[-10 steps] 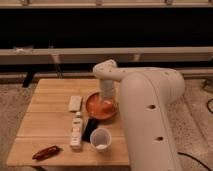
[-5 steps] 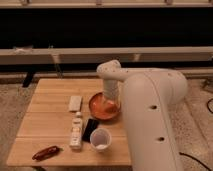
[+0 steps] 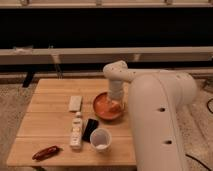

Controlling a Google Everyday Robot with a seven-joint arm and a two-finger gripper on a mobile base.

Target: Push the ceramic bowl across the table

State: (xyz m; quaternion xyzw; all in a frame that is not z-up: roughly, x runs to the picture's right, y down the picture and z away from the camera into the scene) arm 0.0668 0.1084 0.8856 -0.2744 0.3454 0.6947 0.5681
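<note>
The orange-red ceramic bowl [image 3: 106,106] sits on the light wooden table [image 3: 50,120], right of its middle. My white arm comes in from the right and reaches down over the bowl's right side. The gripper [image 3: 116,104] is at the arm's end, inside or just above the bowl near its right rim. The arm hides the bowl's right edge and the table's right part.
A whitish cup [image 3: 100,138] stands near the front edge. A black flat object [image 3: 90,129], a white bottle [image 3: 76,131], a pale block [image 3: 75,103] and a reddish-brown object [image 3: 46,152] lie on the table's left half. A dark wall with a rail runs behind.
The arm has shifted slightly right. The bowl has moved slightly right with it.
</note>
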